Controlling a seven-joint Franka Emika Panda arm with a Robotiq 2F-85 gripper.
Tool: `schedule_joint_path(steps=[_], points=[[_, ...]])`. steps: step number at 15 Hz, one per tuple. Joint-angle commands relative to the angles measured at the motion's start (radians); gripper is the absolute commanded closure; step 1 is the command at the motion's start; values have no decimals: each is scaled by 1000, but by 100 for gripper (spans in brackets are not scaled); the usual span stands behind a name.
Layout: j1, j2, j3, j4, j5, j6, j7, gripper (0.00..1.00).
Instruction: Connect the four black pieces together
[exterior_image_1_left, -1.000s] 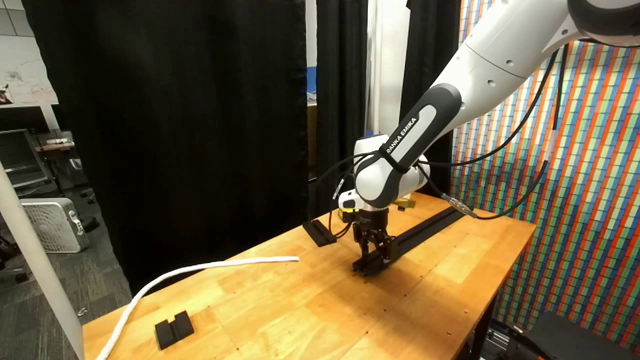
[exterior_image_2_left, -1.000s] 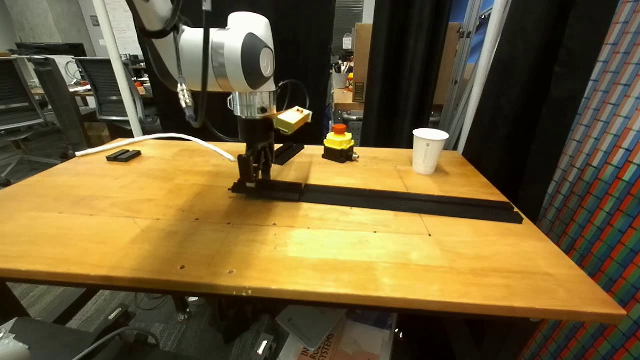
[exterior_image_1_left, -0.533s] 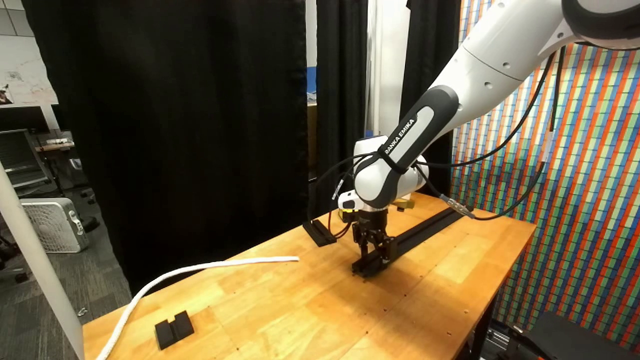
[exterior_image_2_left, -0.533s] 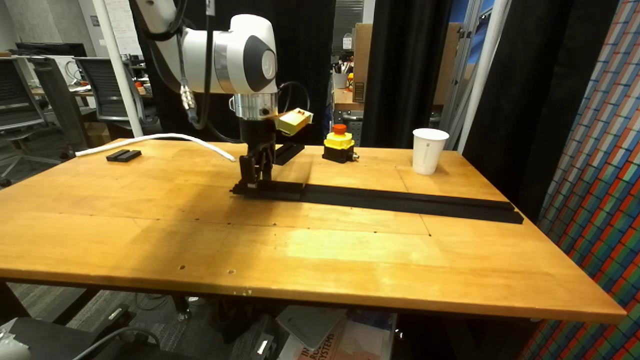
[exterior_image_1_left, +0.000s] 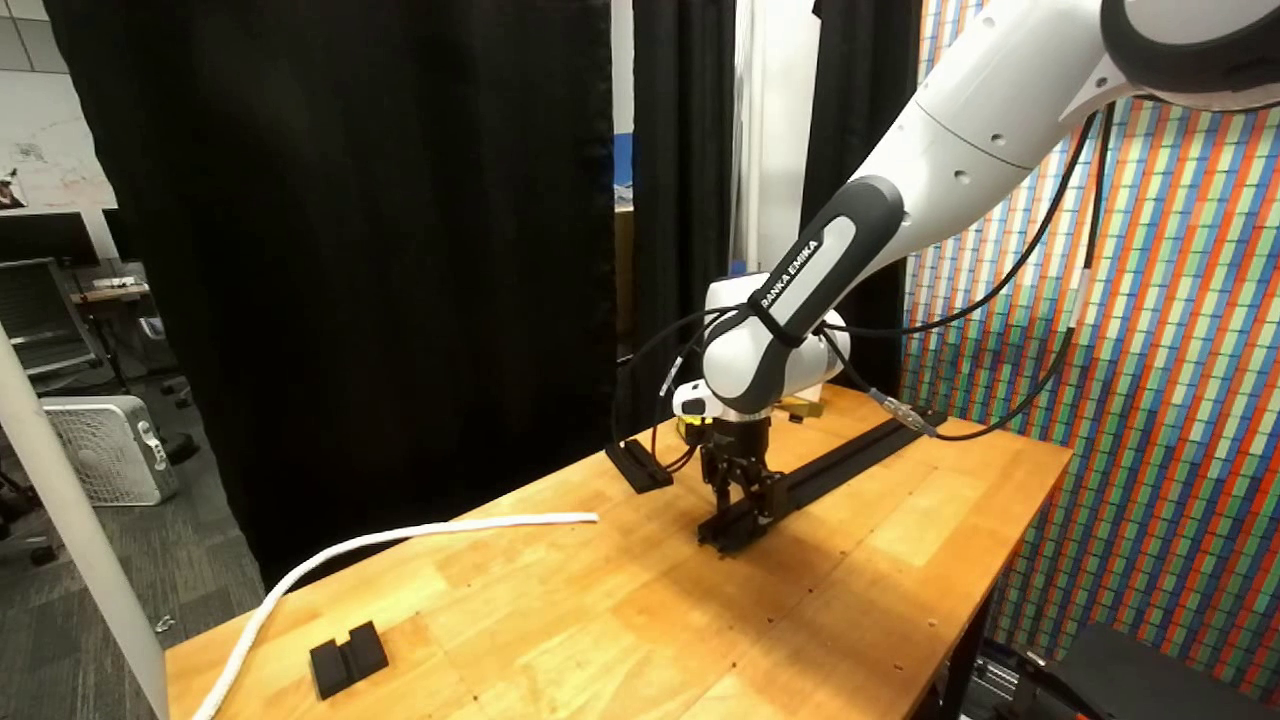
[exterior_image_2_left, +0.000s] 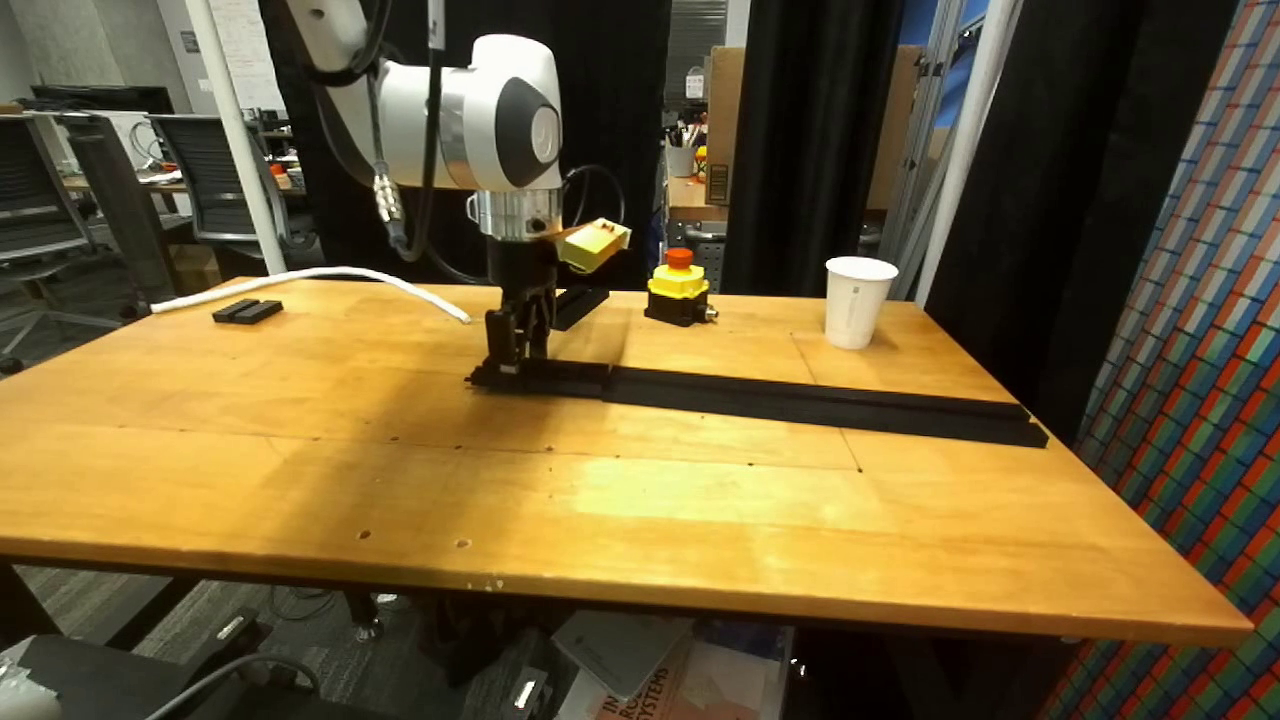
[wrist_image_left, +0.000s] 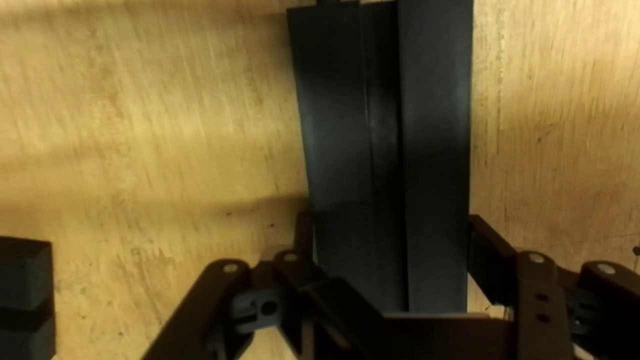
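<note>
The black two-fingered gripper (wrist_image_left: 392, 240) points straight down, its claw pinching a flat matte-black grooved bar (wrist_image_left: 435, 125) by both long edges. Onward from the bar, a long thin matte-black strip (exterior_image_2_left: 820, 405) crosses the pale wooden table (exterior_image_2_left: 700, 530), its far end just beside the table's edge. A slight step shows between bar and strip in an exterior view; whether the ends lock, I cannot tell. A broad band of wood leaves room between the strip and the long edge nearer that camera. Across the strip, room is tighter: a short grooved black piece (exterior_image_2_left: 582, 305) lies near the gripper, then a yellow-and-black box with a red button (exterior_image_2_left: 678, 285) and a white paper cup (exterior_image_2_left: 858, 305). A white rope (exterior_image_1_left: 480, 523) lies apart from the gripper.
</note>
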Motion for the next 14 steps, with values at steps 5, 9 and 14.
schedule_joint_path(steps=[5,9,14], points=[[-25,13,-2,37,53,-20,-28,52],[-35,14,-4,45,69,-22,-24,52],[-46,15,-7,48,83,-22,-21,52]])
